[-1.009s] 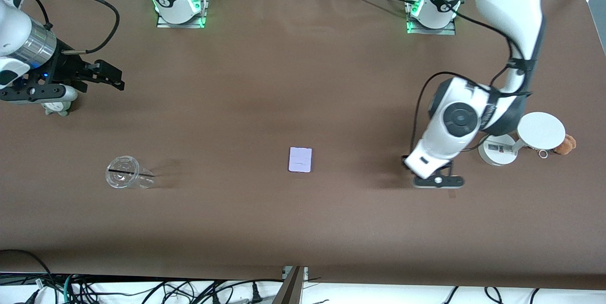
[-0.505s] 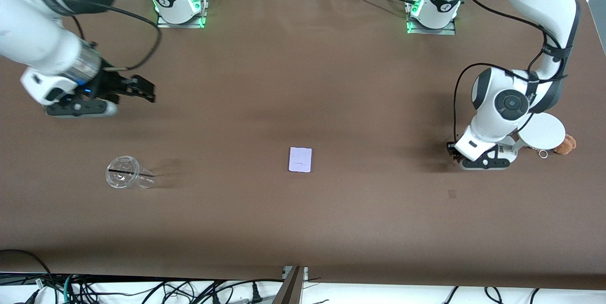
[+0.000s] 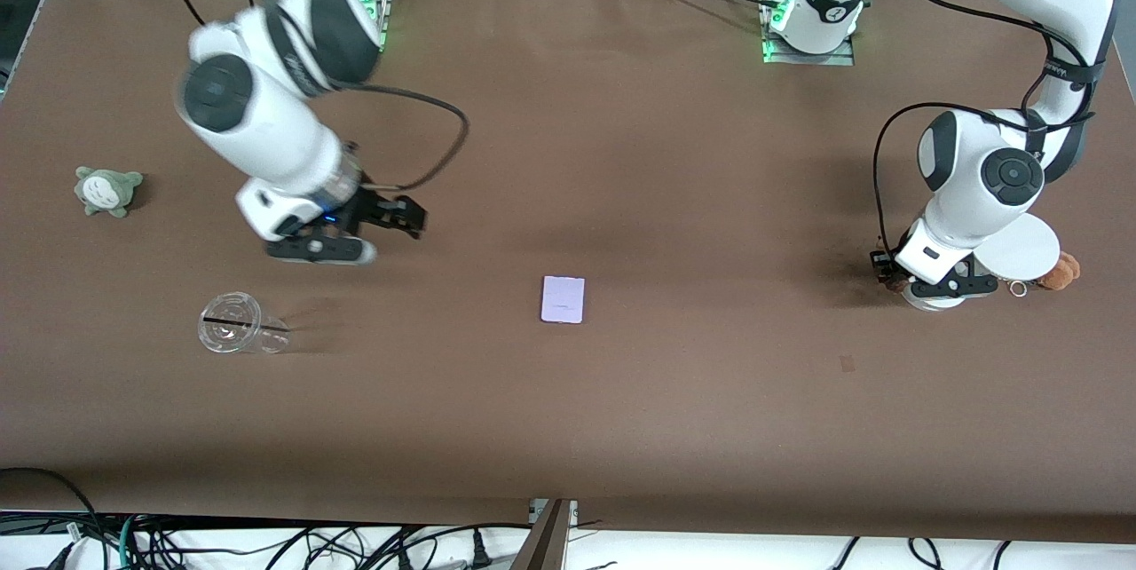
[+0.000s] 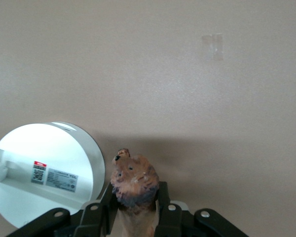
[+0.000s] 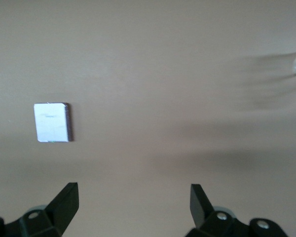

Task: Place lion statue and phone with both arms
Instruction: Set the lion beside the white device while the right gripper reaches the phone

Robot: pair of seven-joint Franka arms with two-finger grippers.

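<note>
Toward the right arm's end of the table, a grey-green plush toy (image 3: 108, 190) now lies uncovered, because the right gripper (image 3: 377, 228) has swung away from over it to hang above bare table between the clear plastic cup (image 3: 238, 336) and the phone (image 3: 563, 299). Its fingers (image 5: 64, 201) are spread wide with nothing between them, and the right wrist view already frames the phone (image 5: 52, 122), so I judge this arm is lining up for the pick. The phone lies flat at mid-table, untouched.

Toward the left arm's end, the left gripper (image 3: 887, 273) has moved off a faint mark (image 3: 848, 363) on the cloth and drawn back to the white disc stand (image 3: 1021, 250). It is clamped on the lion statue (image 4: 134, 185), so that grasp looks done and the placing remains.

In the front view the lion is only a dark speck under the wrist. The wrist view cuts off its body below the mane. The left arm covers the stand's base, and the plush bear (image 3: 1061, 271) peeks out only partly beside the disc
</note>
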